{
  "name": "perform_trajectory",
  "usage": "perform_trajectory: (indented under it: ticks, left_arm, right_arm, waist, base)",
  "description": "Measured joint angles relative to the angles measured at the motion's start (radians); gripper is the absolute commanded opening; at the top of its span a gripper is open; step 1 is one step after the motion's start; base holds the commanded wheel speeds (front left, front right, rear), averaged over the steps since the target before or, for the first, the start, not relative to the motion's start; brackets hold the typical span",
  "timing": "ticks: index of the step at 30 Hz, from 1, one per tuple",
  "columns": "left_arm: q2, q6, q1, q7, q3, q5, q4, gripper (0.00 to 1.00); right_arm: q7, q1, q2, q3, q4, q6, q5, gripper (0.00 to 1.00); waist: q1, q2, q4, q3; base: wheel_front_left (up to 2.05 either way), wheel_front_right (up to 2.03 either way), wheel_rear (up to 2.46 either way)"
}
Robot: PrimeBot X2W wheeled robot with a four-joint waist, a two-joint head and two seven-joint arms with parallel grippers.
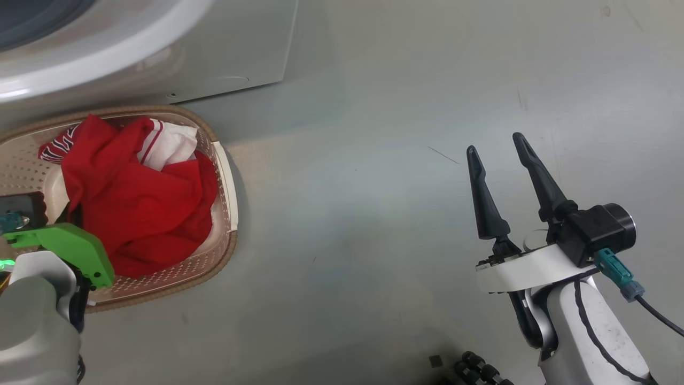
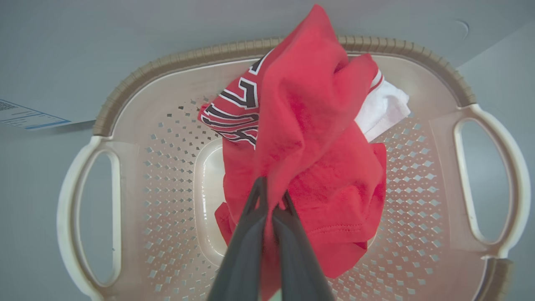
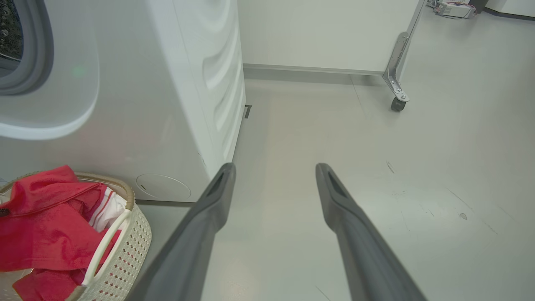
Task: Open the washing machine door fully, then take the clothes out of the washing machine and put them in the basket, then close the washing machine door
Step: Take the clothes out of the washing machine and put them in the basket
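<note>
Red against cream: clenching the left gripper [image 2: 273, 188] on the clothes [image 2: 317, 125] inside the basket [image 2: 167, 96], just beside the washing machine [image 1: 240, 48]; holding the right gripper [image 1: 496, 143] released over open floor [image 1: 374, 214], well right of the basket's rim.

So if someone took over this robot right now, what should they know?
Left gripper: shut on the red jersey, over the basket.
Right gripper: open, empty, over the floor.
The jersey is heaped in the basket, beside the washing machine, whose drum opening stands uncovered.
Done: jersey out and in the basket.
Left: release it, close the door.
</note>
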Motion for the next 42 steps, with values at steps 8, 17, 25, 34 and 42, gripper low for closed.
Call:
perform_trajectory:
  ticks: [8, 17, 25, 34, 42]
  left_arm:
    - [-0.009, 0.026, -0.051, 0.028, 0.09, -0.1, 0.091, 0.0]
    - [-0.041, 0.025, -0.064, 0.044, 0.092, -0.111, 0.146, 0.0]
    - [-0.041, 0.017, -0.094, 0.024, 0.075, -0.106, 0.163, 1.0]
    - [-0.041, 0.007, -0.094, -0.04, 0.044, -0.077, 0.176, 1.0]
    - [-0.072, -0.011, -0.094, -0.126, 0.0, -0.056, 0.145, 1.0]
  right_arm:
    - [0.0, -0.002, -0.018, -0.002, -0.027, -0.01, -0.022, 1.0]
    - [0.001, -0.014, -0.021, -0.004, -0.034, -0.019, -0.032, 1.0]
    - [0.001, -0.019, -0.022, -0.004, -0.032, -0.02, -0.037, 1.0]
    - [0.001, -0.024, -0.016, 0.004, -0.009, -0.019, -0.03, 1.0]
    - [0.001, -0.036, -0.013, -0.001, 0.028, -0.018, -0.016, 1.0]
  waist:
    - [0.0, 0.0, -0.001, 0.048]
    - [0.0, 0.0, 0.014, 0.067]
    - [0.0, 0.0, 0.035, 0.053]
    - [0.0, 0.0, 0.055, 0.006]
    - [0.0, 0.0, 0.083, -0.053]
  base:
    - [0.0, 0.0, 0.0]
    - [0.0, 0.0, 0.0]
    - [0.0, 0.0, 0.0]
    - [0.0, 0.0, 0.0]
    - [0.0, 0.0, 0.0]
